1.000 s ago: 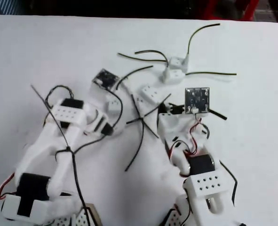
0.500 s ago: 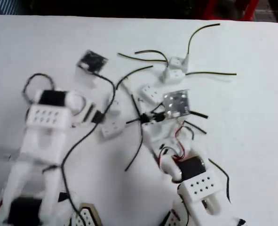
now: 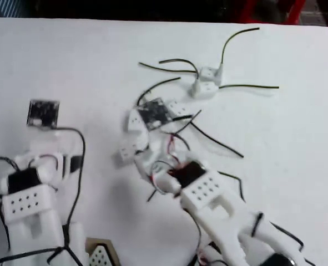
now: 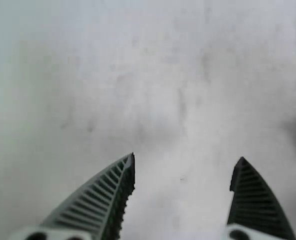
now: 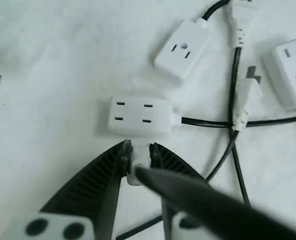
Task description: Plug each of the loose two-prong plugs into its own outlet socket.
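the right gripper is clamped on a small white plug, held just beside a white four-slot outlet block that lies flat on the table. whether the two touch i cannot tell. another loose plug lies among the black cords near a single outlet. the left gripper hangs with its jaws spread wide over bare table, gripping nothing.

The left gripper has been drawn back from the middle of the table to its left side, jaws apart. The right gripper, clamped on a white plug, has been swung leftward up to a two-socket outlet block.
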You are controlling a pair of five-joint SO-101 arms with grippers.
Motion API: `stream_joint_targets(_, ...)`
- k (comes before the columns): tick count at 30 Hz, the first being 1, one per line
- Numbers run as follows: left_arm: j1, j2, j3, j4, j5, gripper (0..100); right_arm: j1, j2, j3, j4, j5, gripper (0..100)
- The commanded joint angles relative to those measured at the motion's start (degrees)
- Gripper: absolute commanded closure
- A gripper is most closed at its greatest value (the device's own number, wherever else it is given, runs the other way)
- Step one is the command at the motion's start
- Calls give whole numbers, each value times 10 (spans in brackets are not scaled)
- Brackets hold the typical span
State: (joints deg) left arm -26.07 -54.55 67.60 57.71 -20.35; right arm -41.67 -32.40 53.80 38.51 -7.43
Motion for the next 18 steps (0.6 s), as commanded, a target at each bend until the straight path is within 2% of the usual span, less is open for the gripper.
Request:
stream_joint_targets(1,-14,-20,48,-50,1,694,-9,39,-51,-37,-3,982)
stream_joint_targets(12,-14,-20,78,-67,1,695,-38,162,-86,-138,-4,982)
stream_joint_targets(18,-14,-20,78,-67,1,695,-34,213,-116,-143,-4,982)
